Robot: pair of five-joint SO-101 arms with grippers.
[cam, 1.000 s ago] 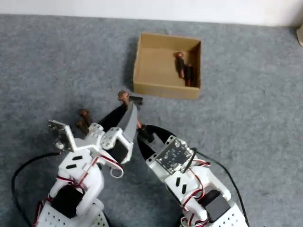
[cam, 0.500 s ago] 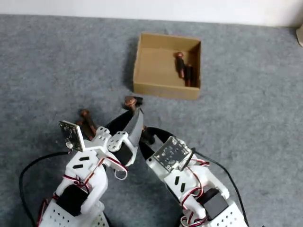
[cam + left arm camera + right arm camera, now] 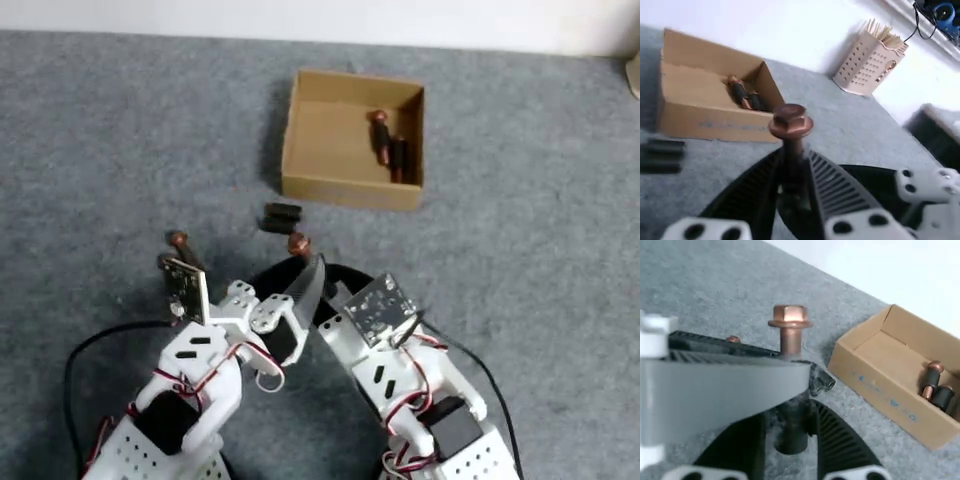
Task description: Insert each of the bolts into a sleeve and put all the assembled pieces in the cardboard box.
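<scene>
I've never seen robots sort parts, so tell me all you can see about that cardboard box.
The cardboard box is brown, shallow, roughly square and open-topped, with faint blue print on its front wall. It sits flat on the grey mat, with nothing else touching it. Inside, against one side wall, lie two copper bolts, each with a dark sleeve at its end.

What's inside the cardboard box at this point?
A copper bolt in a black sleeve lies in the cardboard box, against one side wall. Another lies beside it, and the rest of the floor looks bare.
</scene>
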